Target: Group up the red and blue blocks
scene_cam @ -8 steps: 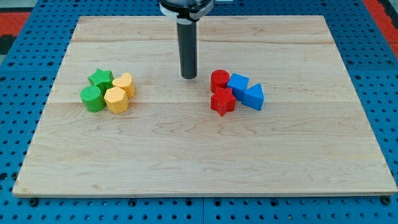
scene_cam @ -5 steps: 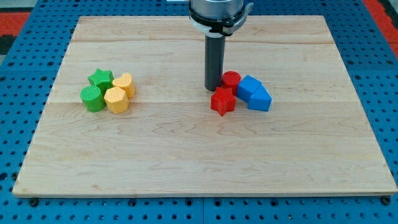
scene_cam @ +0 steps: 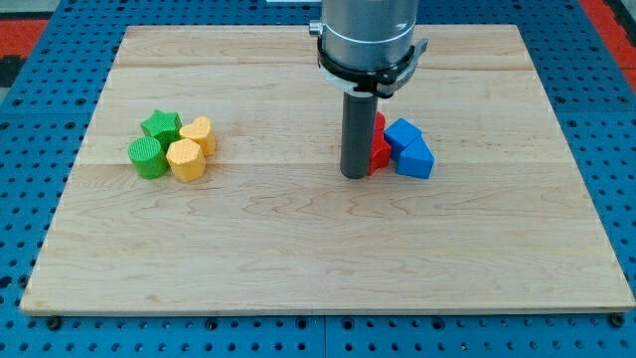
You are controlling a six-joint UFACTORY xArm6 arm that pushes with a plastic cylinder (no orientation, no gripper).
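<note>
My tip (scene_cam: 355,175) rests on the board right of centre, touching the left side of the red and blue cluster. The rod hides most of two red blocks: a sliver of the red cylinder (scene_cam: 380,123) shows above a sliver of the red star (scene_cam: 380,152). Right of them a blue block (scene_cam: 401,133) sits against a blue wedge-shaped block (scene_cam: 415,159). All of these are packed tightly together.
At the view's left is a second cluster: a green star (scene_cam: 160,126), a green cylinder (scene_cam: 147,157) and two yellow blocks (scene_cam: 198,133) (scene_cam: 186,159). The wooden board (scene_cam: 298,249) lies on a blue pegboard.
My tip moved right and toward the view's bottom, from above-left of the red blocks to their left side. The red blocks slid right against the blue ones, and the cluster tightened.
</note>
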